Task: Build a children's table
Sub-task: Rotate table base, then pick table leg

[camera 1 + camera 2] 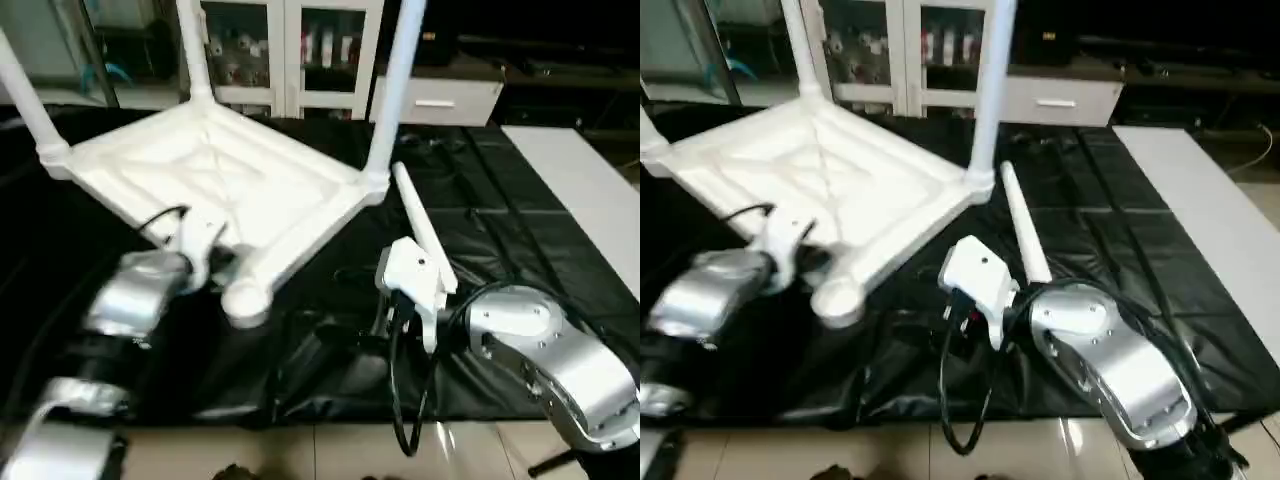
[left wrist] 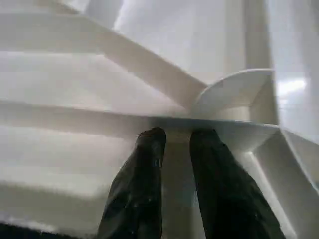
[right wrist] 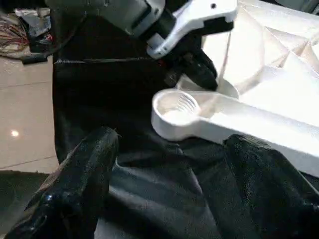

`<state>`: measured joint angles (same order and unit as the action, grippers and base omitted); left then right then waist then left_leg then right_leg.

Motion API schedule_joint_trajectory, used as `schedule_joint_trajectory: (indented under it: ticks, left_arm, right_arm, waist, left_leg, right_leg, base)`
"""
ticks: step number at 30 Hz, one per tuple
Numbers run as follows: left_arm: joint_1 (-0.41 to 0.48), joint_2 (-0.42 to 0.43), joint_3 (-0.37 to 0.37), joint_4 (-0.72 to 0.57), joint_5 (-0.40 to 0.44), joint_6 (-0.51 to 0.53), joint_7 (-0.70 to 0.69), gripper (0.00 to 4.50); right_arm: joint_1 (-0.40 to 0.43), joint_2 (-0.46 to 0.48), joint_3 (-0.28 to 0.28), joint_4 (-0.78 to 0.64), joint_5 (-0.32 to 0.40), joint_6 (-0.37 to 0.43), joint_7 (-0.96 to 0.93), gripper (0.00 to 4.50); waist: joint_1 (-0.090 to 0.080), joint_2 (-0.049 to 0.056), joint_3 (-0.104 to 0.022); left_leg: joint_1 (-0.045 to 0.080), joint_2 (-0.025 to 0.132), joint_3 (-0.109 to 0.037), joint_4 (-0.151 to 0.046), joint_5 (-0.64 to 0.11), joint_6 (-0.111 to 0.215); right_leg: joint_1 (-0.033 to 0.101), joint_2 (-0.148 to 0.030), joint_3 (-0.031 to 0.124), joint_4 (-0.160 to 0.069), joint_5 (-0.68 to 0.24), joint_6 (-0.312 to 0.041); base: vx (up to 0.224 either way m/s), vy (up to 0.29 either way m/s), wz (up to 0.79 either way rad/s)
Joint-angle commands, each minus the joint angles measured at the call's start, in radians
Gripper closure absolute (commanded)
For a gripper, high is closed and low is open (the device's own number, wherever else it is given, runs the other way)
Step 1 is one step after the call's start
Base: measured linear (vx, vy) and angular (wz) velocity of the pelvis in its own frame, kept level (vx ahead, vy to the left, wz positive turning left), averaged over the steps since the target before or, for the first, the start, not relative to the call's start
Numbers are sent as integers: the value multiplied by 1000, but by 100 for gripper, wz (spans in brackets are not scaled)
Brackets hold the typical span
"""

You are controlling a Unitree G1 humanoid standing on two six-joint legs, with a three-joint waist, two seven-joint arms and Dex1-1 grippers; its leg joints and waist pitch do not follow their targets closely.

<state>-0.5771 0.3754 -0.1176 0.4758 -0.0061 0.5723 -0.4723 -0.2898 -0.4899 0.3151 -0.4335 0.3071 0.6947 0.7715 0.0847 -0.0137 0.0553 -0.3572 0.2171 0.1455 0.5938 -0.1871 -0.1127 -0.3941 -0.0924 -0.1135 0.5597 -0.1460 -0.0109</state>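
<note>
In the near corner socket point(image 3: 175, 110), bare threads

The white plastic tabletop point(image 1: 215, 185) lies upside down on the black-covered work surface point(image 1: 520, 240), ribbed underside up, three legs point(image 1: 390, 80) standing in its sockets; the near corner socket point(image 3: 174, 107) is empty, a loose tapered leg point(image 1: 420, 225) beside it

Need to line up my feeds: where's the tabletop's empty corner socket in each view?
Left eye view: empty corner socket at lower centre-left, nearest the robot.
Right eye view: same socket left of centre.
Left wrist view: curved socket wall beyond the left gripper.
Right wrist view: threaded socket at centre.
Shared landmark: the tabletop rim running into that socket.
</note>
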Motion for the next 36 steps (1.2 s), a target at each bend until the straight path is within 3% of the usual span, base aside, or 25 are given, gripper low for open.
schedule_joint_trajectory:
  ticks: [1, 3, 6, 7, 8, 10, 11, 12, 13, 14, 16, 17, 18, 20, 23, 24, 25, 28, 30, 33, 36]
  left_arm:
    - [-18, -12, -13, -20, -24, -20, -12, 340]
    - [-3, -1, -12, -63, -25, 2, -36, 340]
    - [20, 34, -12, -121, -16, 31, -71, 340]
    - [47, 80, -18, -187, -13, 57, -108, 340]
    - [57, 97, -20, -211, -11, 61, -121, 340]
    - [66, 116, -16, -239, -17, 72, -131, 340]
    - [83, 150, -2, -300, -37, 86, -159, 340]
    - [97, 175, 11, -350, -55, 93, -183, 331]
    - [101, 179, 14, -364, -61, 92, -192, 331]
    - [119, 196, 30, -423, -93, 86, -228, 331]
    - [133, 200, 47, -468, -120, 67, -250, 331]
    - [164, 179, 87, -577, -205, 23, -303, 331]
    - [172, 170, 93, -603, -227, 10, -316, 331]
    - [186, 151, 100, -641, -261, 16, -322, 331]
    - [212, 143, 81, -697, -259, 5, -313, 331]
    - [250, 157, 39, -771, -258, 17, -327, 331]
    - [261, 160, 32, -792, -261, 21, -333, 331]
    - [295, 169, -13, -872, -270, 35, -354, 331]
    - [303, 162, -25, -900, -313, 73, -370, 314]
    - [308, 138, -26, -920, -362, 117, -365, 286]
    - [316, 171, -66, -943, -356, 136, -391, 263]
  right_arm:
    - [-17, -2, -8, 6, -9, -6, -7, 75]
    - [-20, -2, -16, 3, -9, -2, -9, 75]
    - [-20, -2, -24, -1, -9, 3, -15, 75]
    - [-20, 2, -37, -3, -5, 10, -30, 75]
    - [-20, 5, -44, -4, -2, 15, -37, 75]
    - [-23, 16, -56, -1, 2, 24, -54, 75]
    - [-44, 56, -102, 30, 18, 92, -112, 75]
    - [-62, 87, -138, 58, 21, 142, -164, 48]
    - [-67, 95, -147, 67, 18, 151, -179, 48]
    - [-89, 125, -186, 106, 0, 190, -245, 38]
    - [-106, 128, -201, 137, -31, 219, -288, 17]
    - [-147, 110, -219, 231, -104, 238, -362, 2]
    - [-157, 107, -226, 257, -113, 238, -376, 2]
    - [-177, 99, -233, 299, -129, 234, -396, 2]
    - [-213, 81, -236, 360, -147, 250, -415, 2]
    - [-246, 80, -253, 402, -155, 273, -444, 2]
    - [-255, 83, -258, 412, -157, 280, -452, 2]
    - [-268, 80, -251, 452, -161, 316, -447, 2]
    - [-272, 79, -227, 500, -187, 312, -459, 1]
    - [-287, 109, -235, 593, -172, 295, -456, 0]
    - [-314, 130, -232, 662, -151, 326, -438, 0]
  waist:
    - [-12, 19, -62]
    - [-13, 13, -63]
    - [-12, 11, -65]
    - [-11, 12, -66]
    - [-11, 9, -67]
    - [-14, 5, -64]
    - [-13, 0, -63]
    - [-16, 1, -68]
    - [-16, 3, -69]
    - [-18, 3, -68]
    - [-21, 8, -72]
    - [-20, 13, -72]
    - [-23, 11, -71]
    - [-20, 12, -72]
    - [-27, 8, -67]
    - [-34, 4, -63]
    - [-35, 5, -66]
    - [-45, 0, -61]
    - [-47, 0, -59]
    - [-52, 0, -58]
    - [-53, 5, -62]
  left_leg:
    - [16, 4, -1, -83, -385, 14]
    - [10, 4, -2, -86, -378, 10]
    - [9, 8, 1, -88, -343, 6]
    - [11, 9, 3, -86, -329, 5]
    - [7, 9, 5, -86, -302, 3]
    - [4, 4, 9, -83, -291, 1]
    - [10, 3, 13, -81, -298, 5]
    - [6, 2, 14, -78, -252, -1]
    - [2, 2, 12, -78, -234, -6]
    - [1, 3, 12, -78, -223, -11]
    - [3, 3, 14, -75, -180, -27]
    - [5, -1, 19, -71, -155, -38]
    - [1, -1, 19, -74, -156, -42]
    - [5, -1, 24, -69, -166, -41]
    - [0, -4, 24, -71, -196, -27]
    - [-3, -5, 23, -73, -223, -22]
    - [-2, -4, 21, -72, -225, -25]
    - [0, -5, 24, -69, -250, -20]
    - [3, -8, 25, -67, -268, -21]
    - [4, -13, 24, -62, -304, -21]
    - [1, -11, 19, -65, -289, -20]
  right_leg:
    - [36, -43, 21, -90, -520, -26]
    - [40, -44, 25, -83, -495, -31]
    - [40, -48, 38, -69, -435, -66]
    - [38, -47, 42, -64, -411, -79]
    - [40, -47, 47, -55, -379, -94]
    - [36, -41, 52, -49, -385, -92]
    - [30, -41, 54, -53, -405, -91]
    - [32, -42, 63, -40, -375, -120]
    - [34, -41, 63, -32, -353, -127]
    - [33, -37, 64, -30, -336, -132]
    - [35, -36, 66, -17, -255, -165]
    - [35, -32, 68, -8, -192, -185]
    - [39, -31, 67, -9, -191, -188]
    - [37, -32, 68, -8, -185, -195]
    - [42, -29, 68, -16, -233, -169]
    - [42, -30, 66, -23, -313, -141]
    - [42, -32, 66, -21, -331, -135]
    - [33, -29, 67, -30, -396, -116]
    - [28, -27, 65, -36, -442, -103]
    - [23, -25, 58, -48, -514, -77]
    - [26, -21, 60, -37, -453, -85]
  base:
    - [0, 0, 0]
    - [0, 0, 0]
    - [0, 0, 0]
    - [0, 0, 0]
    - [0, 0, 0]
    - [0, 0, 0]
    - [0, 0, 0]
    - [51, -37, 5]
    - [0, 0, 0]
    - [0, 0, 0]
    - [0, 0, 0]
    - [0, 0, 0]
    - [0, 0, 0]
    - [0, 0, 0]
    - [0, 0, 0]
    - [0, 0, 0]
    - [0, 0, 0]
    - [0, 0, 0]
    - [0, 0, 0]
    - [0, 0, 0]
    - [0, 0, 0]
